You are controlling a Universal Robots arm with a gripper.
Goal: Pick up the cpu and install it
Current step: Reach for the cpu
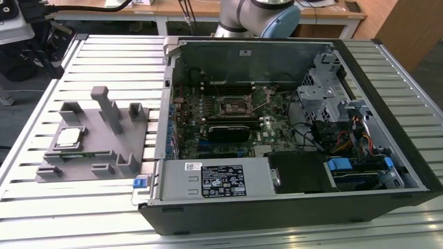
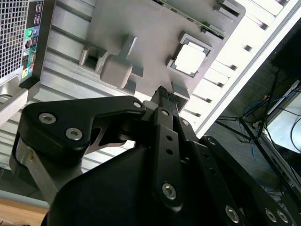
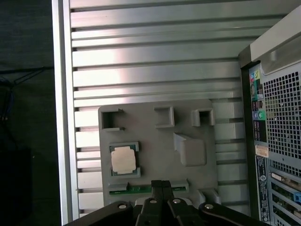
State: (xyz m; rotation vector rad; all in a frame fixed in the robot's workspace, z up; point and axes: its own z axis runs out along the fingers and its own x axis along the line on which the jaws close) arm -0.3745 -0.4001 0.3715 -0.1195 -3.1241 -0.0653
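Your hand, fingers closed on nothing, hangs above the grey fixture on the bench, the cpu lying flat in its recess just aside of the fingertips, at 9 o'clock from the computer case in the exterior view.

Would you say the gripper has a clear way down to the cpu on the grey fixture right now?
Probably yes: the cpu lies uncovered in its recess on the grey fixture, with nothing above it. The gripper hovers just off to one side, jaws closed.
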